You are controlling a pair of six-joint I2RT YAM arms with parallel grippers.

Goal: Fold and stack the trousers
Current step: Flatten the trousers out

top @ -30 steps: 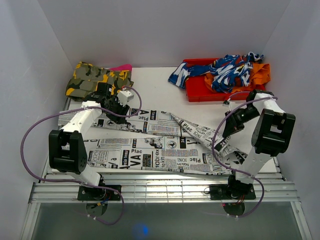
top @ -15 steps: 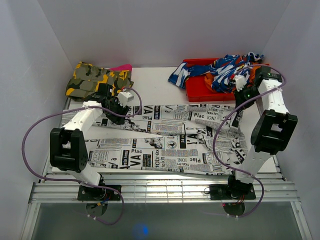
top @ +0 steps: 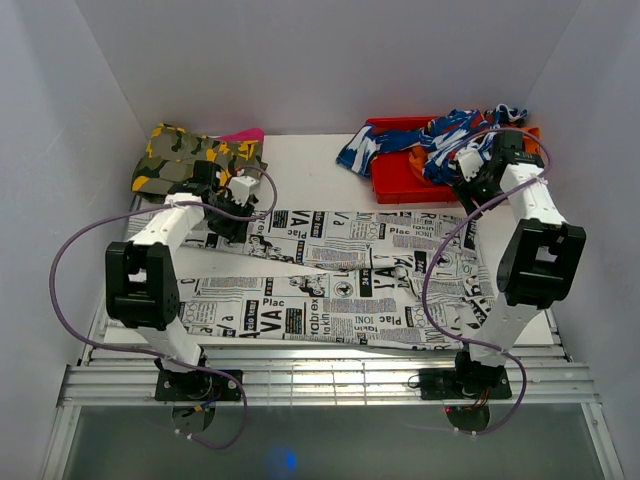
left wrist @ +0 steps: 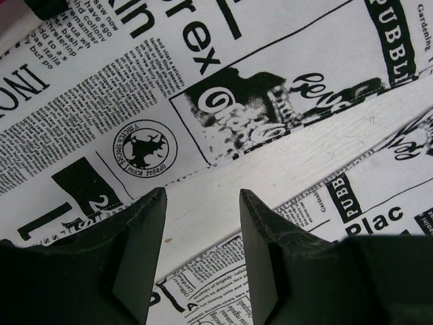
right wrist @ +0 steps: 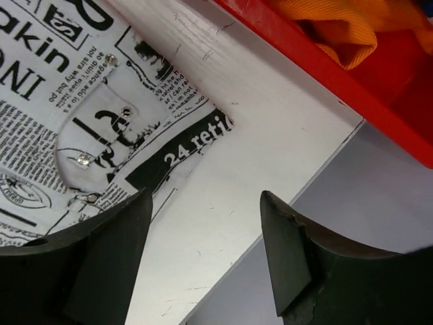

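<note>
As trousers (top: 330, 285) lie spread | left gripper (left wrist: 201, 196), right gripper (right wrist: 204, 196): parted, empty

Trousers (top: 300, 318) matt printed cloth, table (top: 300, 170) scuffed white wood, tray (top: 395, 185) smooth glossy plastic.

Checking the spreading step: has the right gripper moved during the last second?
Yes. The right gripper went toward the far side of the view and now stands open next to the red tray, by the far right corner of the trousers.
</note>
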